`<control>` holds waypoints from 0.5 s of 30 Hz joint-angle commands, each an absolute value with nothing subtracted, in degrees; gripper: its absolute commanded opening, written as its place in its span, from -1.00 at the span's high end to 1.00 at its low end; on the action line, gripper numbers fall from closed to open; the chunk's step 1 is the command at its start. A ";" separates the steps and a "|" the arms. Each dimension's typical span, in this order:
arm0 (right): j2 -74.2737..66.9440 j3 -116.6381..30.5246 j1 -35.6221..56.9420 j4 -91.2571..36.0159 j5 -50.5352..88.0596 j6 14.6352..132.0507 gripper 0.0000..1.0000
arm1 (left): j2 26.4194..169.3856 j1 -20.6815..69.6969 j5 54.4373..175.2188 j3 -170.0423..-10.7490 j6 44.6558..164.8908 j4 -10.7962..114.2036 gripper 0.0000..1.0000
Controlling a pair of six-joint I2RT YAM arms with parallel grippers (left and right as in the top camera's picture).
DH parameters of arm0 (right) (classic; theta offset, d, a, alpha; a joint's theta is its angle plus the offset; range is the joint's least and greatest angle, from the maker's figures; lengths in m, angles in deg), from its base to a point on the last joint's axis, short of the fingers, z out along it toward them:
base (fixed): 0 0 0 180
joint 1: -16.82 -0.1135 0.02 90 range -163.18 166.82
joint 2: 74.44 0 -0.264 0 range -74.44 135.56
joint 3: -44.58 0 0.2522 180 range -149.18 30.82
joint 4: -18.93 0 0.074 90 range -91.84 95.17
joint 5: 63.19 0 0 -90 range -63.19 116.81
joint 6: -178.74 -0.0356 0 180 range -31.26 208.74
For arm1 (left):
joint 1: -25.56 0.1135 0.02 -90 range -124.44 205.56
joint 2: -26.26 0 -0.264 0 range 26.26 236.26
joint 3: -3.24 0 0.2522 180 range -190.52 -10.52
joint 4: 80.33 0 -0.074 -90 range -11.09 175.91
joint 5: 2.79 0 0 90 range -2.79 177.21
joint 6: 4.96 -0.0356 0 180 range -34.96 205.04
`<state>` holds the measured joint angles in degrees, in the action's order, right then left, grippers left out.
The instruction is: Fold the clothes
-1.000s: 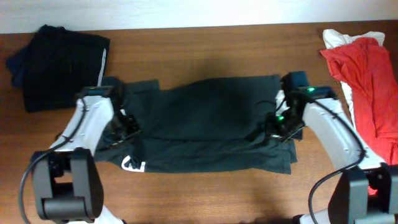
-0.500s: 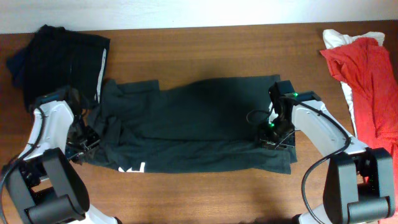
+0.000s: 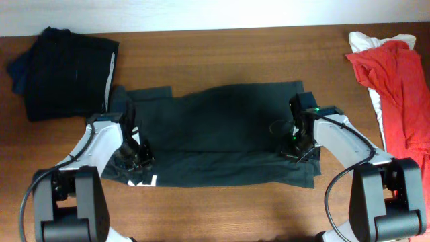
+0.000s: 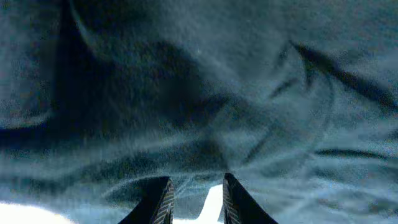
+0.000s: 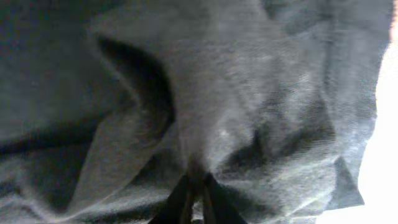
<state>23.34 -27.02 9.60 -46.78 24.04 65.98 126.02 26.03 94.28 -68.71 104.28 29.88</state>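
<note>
Dark shirt [image 3: 222,134] spread mid-frame on the counter [image 3: 222,60]. Right claw [image 5: 194,193] pinched shut on a fold; left claw [image 4: 196,199] narrowly parted over cloth — grip impossible to tell. Risk of slipping at lower left, skewing the fold.

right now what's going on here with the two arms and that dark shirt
Two robot arms are working on a dark T-shirt spread on the wooden table. The right end effector is pinched shut on fabric at the shirt's right end. The left end effector is at the left end, fingers apart. A dark folded pile and a red garment lie aside.
</note>
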 commanded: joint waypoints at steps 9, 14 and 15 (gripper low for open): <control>23.45 -19.07 18.50 -41.64 24.78 64.21 0.88 | 126.04 35.93 88.47 -60.89 109.22 37.31 0.58; 23.43 -18.89 20.73 -45.53 23.60 59.27 0.92 | 125.56 37.74 85.71 -60.91 114.36 31.04 0.63; 23.38 -18.89 21.40 -46.30 23.63 59.22 0.92 | 124.40 37.72 85.71 -60.91 114.36 29.55 0.70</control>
<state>22.68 -20.62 19.46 -44.66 21.31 61.91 124.67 36.87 91.38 -62.68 111.82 32.02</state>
